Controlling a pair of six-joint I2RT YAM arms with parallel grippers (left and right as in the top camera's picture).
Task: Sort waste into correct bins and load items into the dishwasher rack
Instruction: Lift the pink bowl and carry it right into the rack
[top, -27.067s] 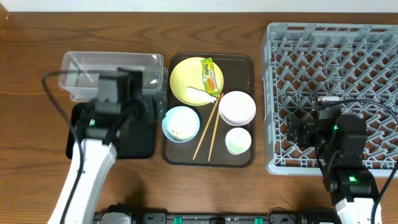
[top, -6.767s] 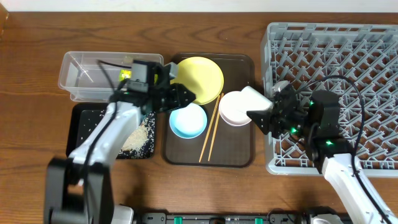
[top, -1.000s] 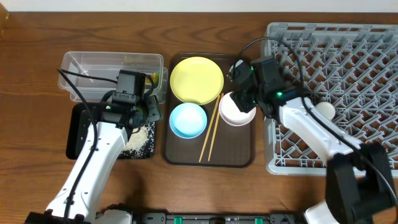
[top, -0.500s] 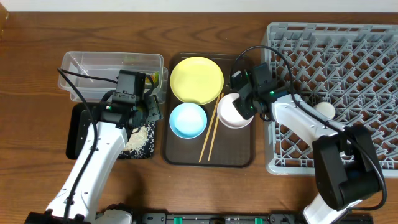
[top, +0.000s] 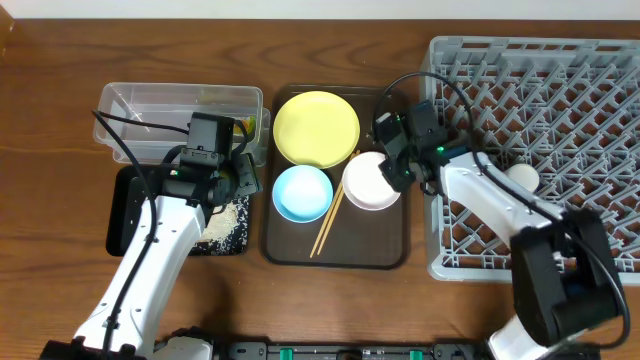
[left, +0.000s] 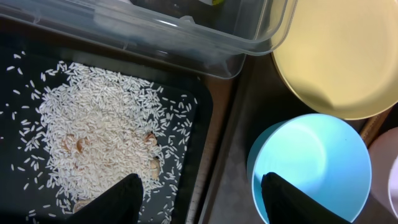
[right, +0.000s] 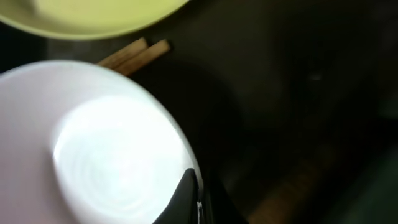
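My right gripper (top: 393, 172) is shut on the right rim of the white-pink bowl (top: 369, 183) on the brown tray; in the right wrist view one finger (right: 186, 194) lies inside the bowl (right: 99, 143) and the rim is pinched. The chopsticks (top: 329, 218) lie slanted beside it, touching the light-blue bowl (top: 303, 192). The yellow plate (top: 316, 129) sits behind. My left gripper (left: 202, 200) hangs open over the edge between the black tray (left: 180, 155) with rice (left: 87, 143) and the blue bowl (left: 311, 168). A pale-green cup (top: 521, 178) sits in the grey rack (top: 600, 70). The wrapper (top: 258, 120) lies in the clear tub (top: 150, 105).
The brown serving tray (top: 380, 255) holds the dishes between the bins and the rack. The left arm (top: 150, 250) crosses the black tray's near side. The right arm (top: 500, 205) reaches over the rack's left wall.
My right gripper has shut on the white-pink bowl's rim and nudged it a little left and forward. The chopsticks' front ends swung to the left. The left arm stayed put.
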